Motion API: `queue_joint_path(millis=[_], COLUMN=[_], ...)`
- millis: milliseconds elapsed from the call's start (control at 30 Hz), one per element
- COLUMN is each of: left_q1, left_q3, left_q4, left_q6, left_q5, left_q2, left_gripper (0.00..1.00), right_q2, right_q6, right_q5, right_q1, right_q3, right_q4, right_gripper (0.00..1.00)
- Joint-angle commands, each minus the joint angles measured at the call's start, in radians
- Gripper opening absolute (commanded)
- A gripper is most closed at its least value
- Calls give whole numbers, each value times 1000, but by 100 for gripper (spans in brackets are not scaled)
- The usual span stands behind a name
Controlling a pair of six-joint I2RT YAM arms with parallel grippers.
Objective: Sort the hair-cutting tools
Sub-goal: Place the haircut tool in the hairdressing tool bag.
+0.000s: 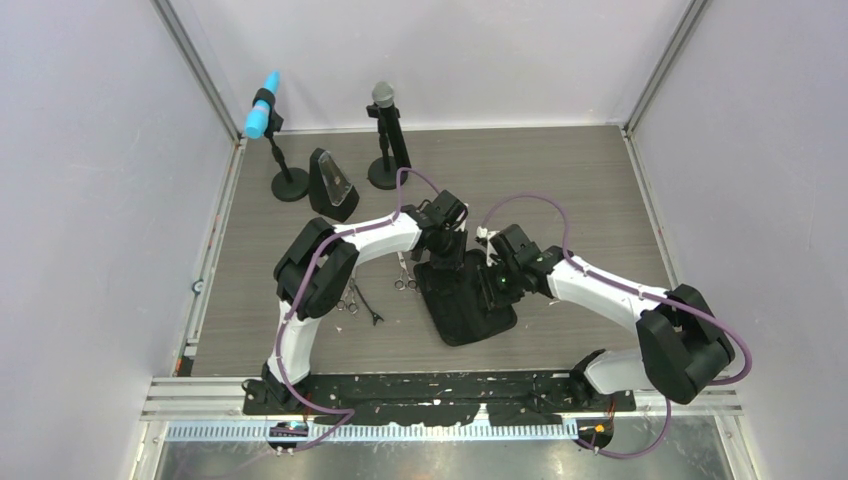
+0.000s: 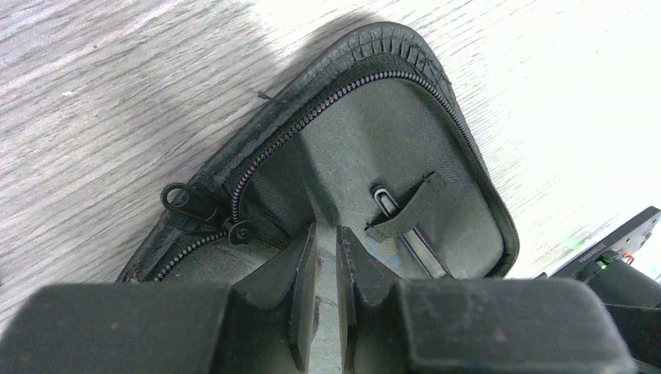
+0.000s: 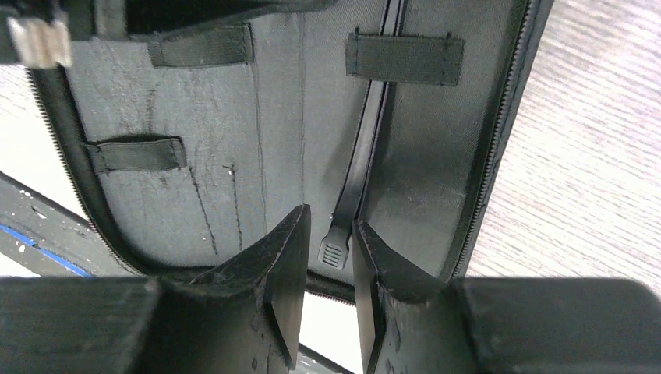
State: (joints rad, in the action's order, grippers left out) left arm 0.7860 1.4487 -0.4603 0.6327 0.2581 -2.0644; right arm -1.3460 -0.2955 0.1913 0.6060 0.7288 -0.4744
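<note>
I judge stowing underway: hair clip (image 3: 360, 175) sits strapped in pouch (image 3: 195, 187). Right gripper (image 3: 329, 226) half open astride its end, holding nothing; left gripper (image 2: 327, 238) nearly closed, grip unclear. Next: scissors (image 1: 405, 283) beside pouch.

place: lab test cell | evid: white wall panels (image 1: 90, 200), alu frame (image 1: 200, 70), mic stands (image 1: 385, 150)

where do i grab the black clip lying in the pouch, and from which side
Grip the hair clip at its ridged free end, near the pouch rim. Come from above, fingers either side of its narrow width: it lies flat, and the strap pins it farther up.
</note>
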Motion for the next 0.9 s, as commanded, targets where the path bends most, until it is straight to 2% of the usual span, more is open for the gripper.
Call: queue_joint_path(millis=[0, 267, 600, 867], left_q1=[10, 10, 11, 10], left_q3=[-30, -34, -43, -50], left_q4=[-6, -6, 6, 15], left_q6=[2, 2, 6, 5], left_q5=[-24, -25, -14, -7], left_q2=[-4, 1, 4, 5], left_gripper=[17, 18, 17, 17], right_q2=[25, -1, -68, -143], right_q6=[-36, -42, 88, 173], right_q5=[-49, -108, -165, -178], right_q1=[12, 61, 64, 64], right_q3=[-11, 0, 60, 172], right_q4=[6, -25, -8, 1], right_gripper=[36, 32, 7, 5])
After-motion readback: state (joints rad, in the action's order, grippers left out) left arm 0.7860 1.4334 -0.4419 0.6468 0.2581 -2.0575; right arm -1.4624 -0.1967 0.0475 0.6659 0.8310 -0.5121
